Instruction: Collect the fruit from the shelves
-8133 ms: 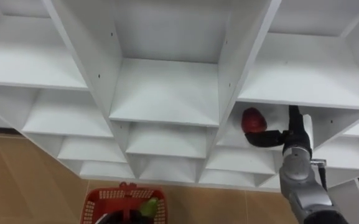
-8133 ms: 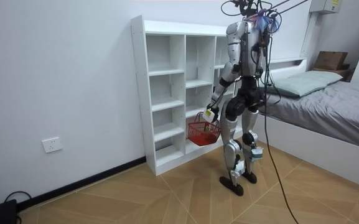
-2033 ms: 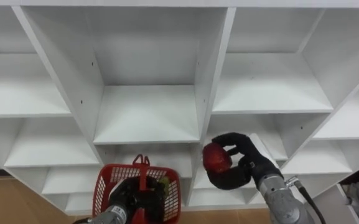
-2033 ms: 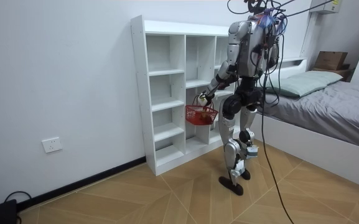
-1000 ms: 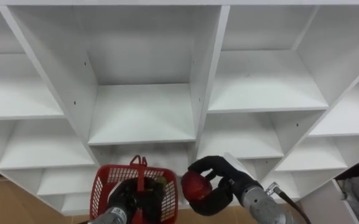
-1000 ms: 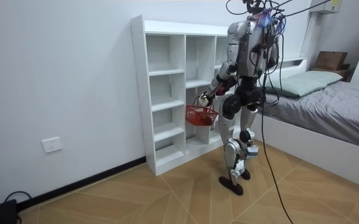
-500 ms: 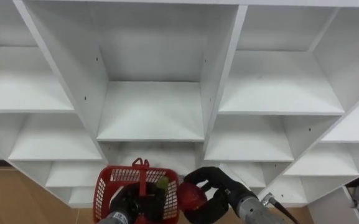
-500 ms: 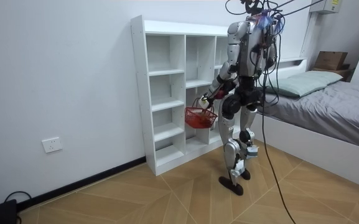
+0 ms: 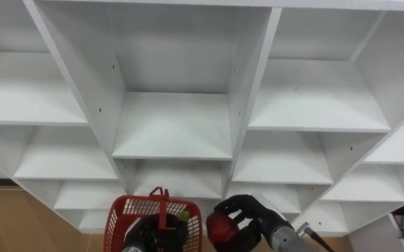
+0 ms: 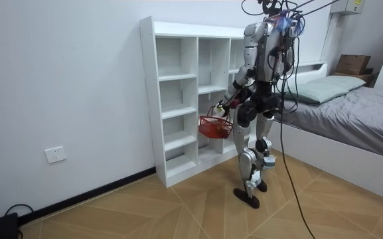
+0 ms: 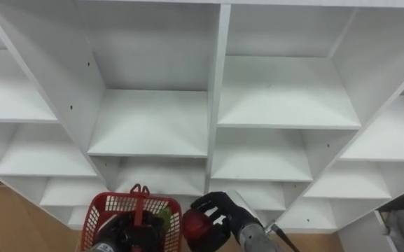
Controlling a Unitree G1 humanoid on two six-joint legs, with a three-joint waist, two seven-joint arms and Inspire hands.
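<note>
Red fruit (image 9: 220, 229) not yet in basket (image 9: 128, 206).
Clasped in the right hand (image 9: 252, 212); basket, just left, gripped by the left hand (image 9: 145, 235).

A bedroom in a home, as I see it from my remote station: a bed (image 10: 357, 116) made up in grey, with a pillow (image 10: 320, 88), lies at the room view's right, just behind the robot. A white closet (image 10: 178, 99) of open compartments stands against a plain white wall (image 10: 58, 73). The floor (image 10: 178, 209) is herringbone wood edged by a dark skirting board (image 10: 111, 186). A wall socket (image 10: 55, 155) sits low on the wall, and a cardboard box (image 10: 352, 64) rests on the ledge behind the bed.
</note>
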